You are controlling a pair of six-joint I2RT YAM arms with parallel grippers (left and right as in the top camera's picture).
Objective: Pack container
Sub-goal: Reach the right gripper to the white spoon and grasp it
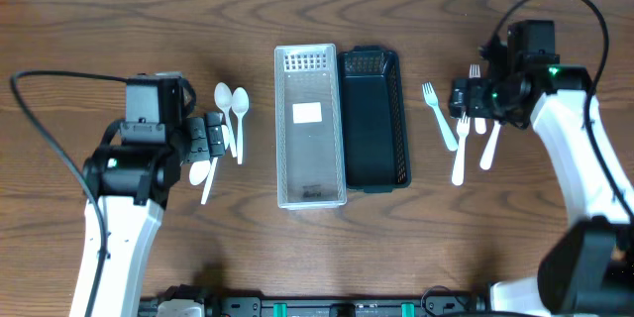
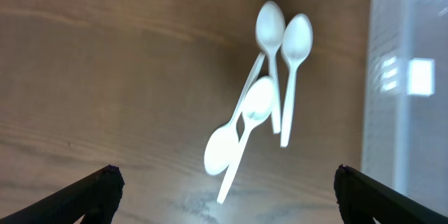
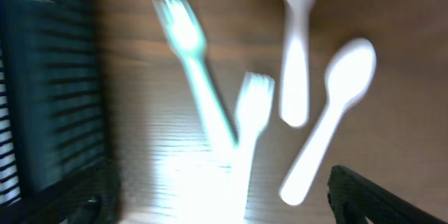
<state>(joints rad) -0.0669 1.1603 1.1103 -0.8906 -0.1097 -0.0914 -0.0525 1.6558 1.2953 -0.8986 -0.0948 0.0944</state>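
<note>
My left fingertips (image 2: 98,190) sit at the frame corners. Left gripper (image 2: 227,185) is spread wide and empty, over four white spoons (image 2: 269,105). Right gripper (image 3: 220,192) is also wide and empty, over three forks (image 3: 203,91) plus one spoon (image 3: 329,119) (blurry view). Packing not started, by my read: white bin (image 1: 282,129) holds only a label (image 1: 307,113), dark basket (image 1: 401,119) alongside is empty — all cutlery sits on the table (image 1: 99,20).

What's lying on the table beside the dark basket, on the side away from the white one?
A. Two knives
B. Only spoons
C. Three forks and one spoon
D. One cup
C: the right wrist view shows two white forks, one light teal fork and one white spoon lying next to the dark basket.
</note>
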